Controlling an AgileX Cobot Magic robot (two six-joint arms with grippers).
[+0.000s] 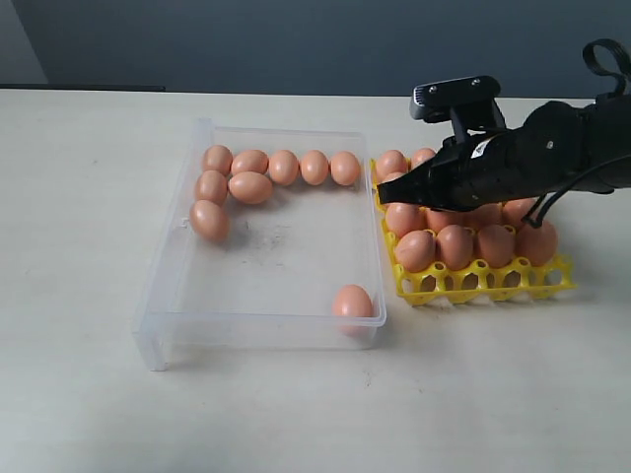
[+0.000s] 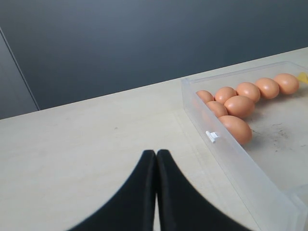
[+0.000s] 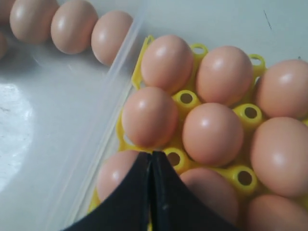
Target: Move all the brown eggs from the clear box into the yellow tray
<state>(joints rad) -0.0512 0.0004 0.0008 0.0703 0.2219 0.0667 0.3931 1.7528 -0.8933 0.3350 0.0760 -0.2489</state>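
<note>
Several brown eggs (image 1: 250, 186) lie along the back left of the clear box (image 1: 261, 335), and one more egg (image 1: 352, 301) rests in its front right corner. The yellow tray (image 1: 483, 281) stands just right of the box, with eggs in most cups and its front row of cups bare. My right gripper (image 1: 383, 194) hovers over the tray's left side, shut and holding nothing. In the right wrist view its tips (image 3: 152, 155) sit just above the tray eggs (image 3: 211, 134). My left gripper (image 2: 156, 153) is shut and empty over bare table beside the box (image 2: 240, 163).
Box and tray stand on a pale table (image 1: 89, 246) whose far edge meets a dark grey wall. The right arm's black body (image 1: 552, 148) stretches over the back of the tray. The left arm is outside the exterior view.
</note>
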